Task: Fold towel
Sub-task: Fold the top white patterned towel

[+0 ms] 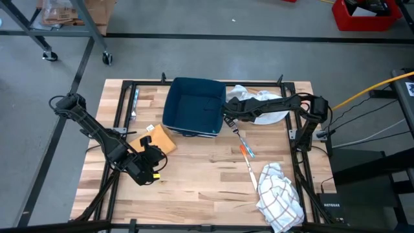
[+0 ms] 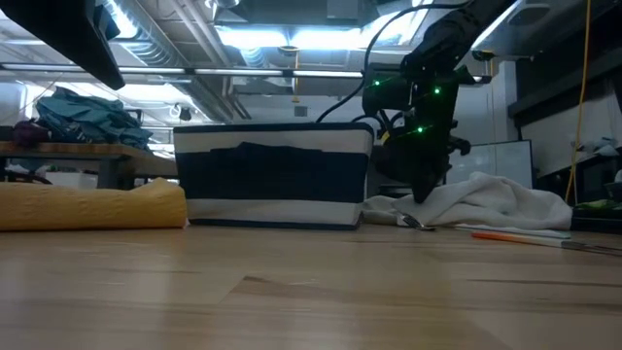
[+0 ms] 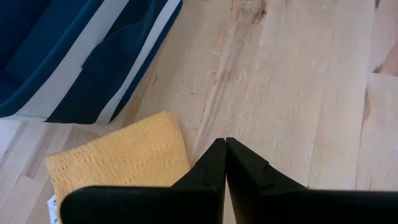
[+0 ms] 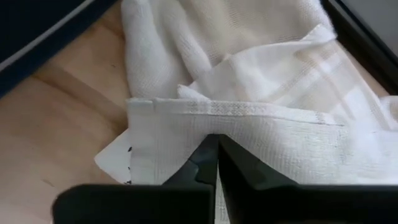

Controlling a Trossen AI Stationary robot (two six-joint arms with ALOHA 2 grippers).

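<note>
A crumpled white towel (image 1: 262,103) lies on the wooden table, to the right of a blue bin (image 1: 193,107). My right gripper (image 1: 228,115) reaches down over the towel's end nearest the bin and is shut over it (image 4: 216,143); in the low view it comes down beside the bin (image 2: 425,190). My left gripper (image 1: 154,155) hangs shut above the table near the left front, touching nothing (image 3: 224,146). Just ahead of it a folded yellow cloth (image 3: 118,155) rests flat on the table. My right gripper is shut over the white towel, just behind a hemmed edge (image 4: 186,121) at the end toward the bin. The fingers slant down from the table's right side. The towel stays slack and rumpled on the table (image 2: 486,199); how many layers, if any, are caught cannot be told.
A checked towel (image 1: 278,194) lies bunched at the near right corner. An orange-handled utensil (image 1: 246,150) and another long utensil (image 1: 251,169) lie between the two towels. The black frame rail (image 1: 291,139) runs along the table's edges. Bare wood (image 1: 207,175) spreads across the middle front.
</note>
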